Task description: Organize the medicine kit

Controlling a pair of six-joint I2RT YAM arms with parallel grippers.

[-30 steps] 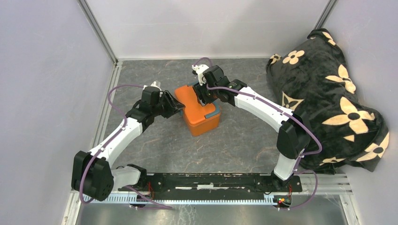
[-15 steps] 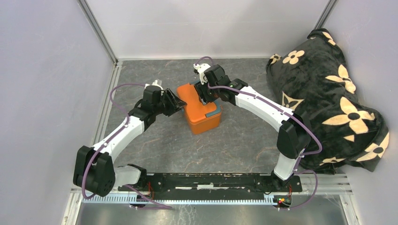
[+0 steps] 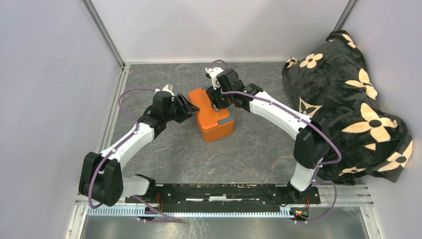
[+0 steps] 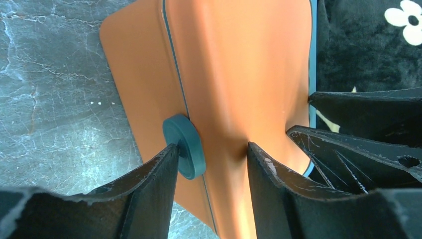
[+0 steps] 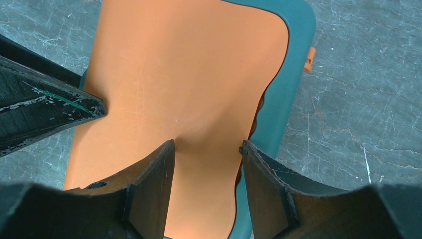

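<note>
The orange medicine kit (image 3: 211, 119) sits mid-table with its lid down and its teal handle (image 3: 226, 121) at the near right. My left gripper (image 3: 185, 106) is against the kit's left side. In the left wrist view its jaws (image 4: 211, 149) stand partly apart, tips touching the orange wall (image 4: 234, 74), one beside a round teal knob (image 4: 185, 152). My right gripper (image 3: 219, 102) rests on the lid from behind. Its jaws (image 5: 206, 144) are partly apart, tips on the orange lid (image 5: 184, 74), one at the lid's edge by the teal handle (image 5: 286, 74).
A black blanket with cream flowers (image 3: 348, 99) is heaped along the right side and shows past the kit in the left wrist view (image 4: 368, 45). White walls enclose the grey marbled table (image 3: 164, 149) on the left, back and right.
My left gripper has moved slightly farther back along the kit's left side. The kit has shifted a little. The right gripper stays on the lid.
</note>
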